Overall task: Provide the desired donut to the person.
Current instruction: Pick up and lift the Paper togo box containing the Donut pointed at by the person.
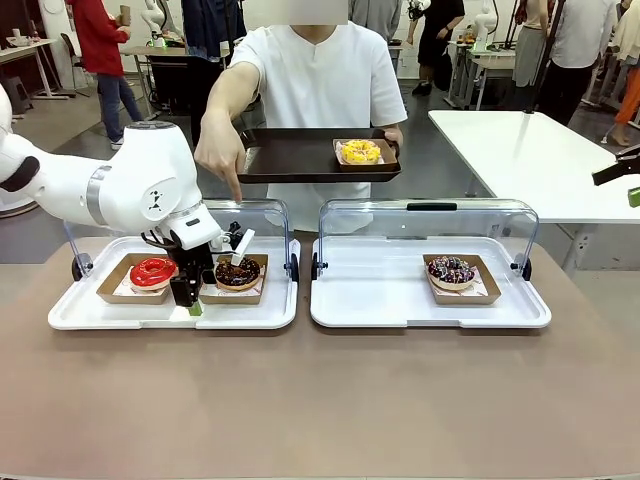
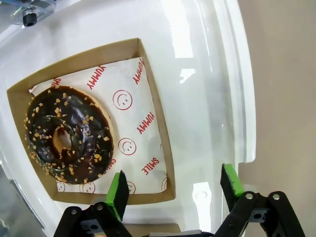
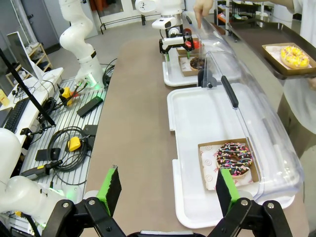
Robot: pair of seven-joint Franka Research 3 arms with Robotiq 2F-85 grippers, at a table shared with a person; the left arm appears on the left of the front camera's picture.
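The person (image 1: 320,80) stands at the far side, holding a dark tray (image 1: 290,160) that carries a yellow donut (image 1: 360,151). The person's other hand (image 1: 222,158) points a finger down over the open left case at a chocolate donut with nut bits (image 1: 237,271) in its cardboard box (image 2: 153,89). My left gripper (image 1: 190,292) hangs open low over that white tray (image 1: 150,315), between the chocolate donut (image 2: 66,133) and a red donut (image 1: 152,272). The box's near left corner lies between its fingers (image 2: 118,195). My right gripper (image 3: 168,187) is open above the table edge, holding nothing.
The right-hand white tray (image 1: 380,300) holds a sprinkled chocolate donut (image 1: 451,270) under a raised clear lid (image 1: 430,215). A white table (image 1: 530,150) stands at the back right. Cables and tools lie on a side bench (image 3: 59,133).
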